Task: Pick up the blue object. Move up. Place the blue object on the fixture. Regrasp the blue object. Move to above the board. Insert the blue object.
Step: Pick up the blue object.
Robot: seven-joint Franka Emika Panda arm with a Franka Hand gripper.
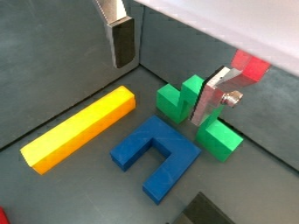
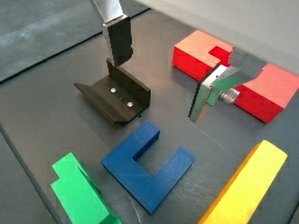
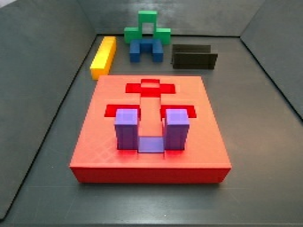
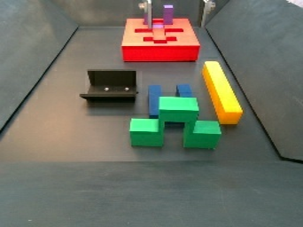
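The blue object (image 1: 156,154) (image 2: 145,165) lies flat on the dark floor, a U shape that shows in both wrist views. My gripper (image 1: 162,94) (image 2: 159,90) hangs open well above it, with nothing between the fingers (image 1: 121,39). In a side view only the fingertips (image 4: 147,9) show at the upper edge. The blue object (image 3: 144,50) (image 4: 154,97) sits between the yellow bar and the fixture (image 2: 114,96) (image 3: 194,58) (image 4: 110,85), partly hidden by a green block. The red board (image 3: 148,155) (image 4: 160,49) lies apart from them, with a cross-shaped recess in its top.
A purple U-shaped block (image 3: 144,129) stands in the board. The green block (image 4: 175,120) (image 1: 183,98) (image 2: 76,188) lies just apart from the blue object. The yellow bar (image 4: 221,89) (image 1: 82,128) (image 3: 104,55) lies alongside. Dark walls enclose the floor.
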